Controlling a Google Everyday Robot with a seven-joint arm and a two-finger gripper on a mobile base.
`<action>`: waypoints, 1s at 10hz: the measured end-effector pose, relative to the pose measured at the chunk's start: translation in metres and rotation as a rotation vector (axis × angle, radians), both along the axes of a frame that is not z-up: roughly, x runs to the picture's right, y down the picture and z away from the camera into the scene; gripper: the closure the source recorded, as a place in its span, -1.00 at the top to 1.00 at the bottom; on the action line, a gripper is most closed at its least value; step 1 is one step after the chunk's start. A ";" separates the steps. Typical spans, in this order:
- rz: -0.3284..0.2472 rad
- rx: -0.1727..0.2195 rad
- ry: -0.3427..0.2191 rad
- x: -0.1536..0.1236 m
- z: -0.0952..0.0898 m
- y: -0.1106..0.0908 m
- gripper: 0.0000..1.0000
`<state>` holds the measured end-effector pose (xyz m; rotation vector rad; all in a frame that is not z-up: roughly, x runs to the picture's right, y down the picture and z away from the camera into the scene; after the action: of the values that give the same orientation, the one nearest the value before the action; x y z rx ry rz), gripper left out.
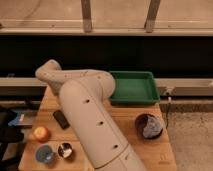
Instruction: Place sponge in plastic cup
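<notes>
Mostly a big white arm (90,117) filled the middle of the wooden table (155,156).
On the left sat an orange fruit (41,133), with the little blue plastic cup (45,154) just below it, nearer the table's edge, and a shiny silver cup (65,150) right beside that cup. A flat black bar (61,119) lay close to the arm. The arm bent over the table, its elbow up on the left. The gripper was out of sight, maybe tucked behind the arm, so I could not tell if it was loose or holding something. The sponge was hidden too. On the right, a green tray (132,87) sat at the back, and a dark bowl (149,126) stood nearer, with something greyish inside.
</notes>
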<state>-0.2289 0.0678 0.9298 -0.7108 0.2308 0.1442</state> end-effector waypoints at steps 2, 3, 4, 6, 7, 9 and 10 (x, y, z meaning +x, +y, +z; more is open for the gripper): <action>0.006 0.001 0.016 0.006 0.004 -0.003 0.60; 0.007 -0.002 0.020 0.006 0.005 -0.003 0.60; 0.008 -0.005 0.022 0.004 0.006 -0.002 0.60; 0.014 -0.007 0.020 0.002 0.008 -0.002 0.60; 0.018 -0.007 0.016 0.001 0.008 -0.002 0.60; 0.018 -0.008 0.008 -0.004 0.009 -0.002 0.60; 0.015 -0.010 0.004 -0.007 0.009 -0.002 0.60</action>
<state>-0.2358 0.0658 0.9385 -0.7228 0.2301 0.1588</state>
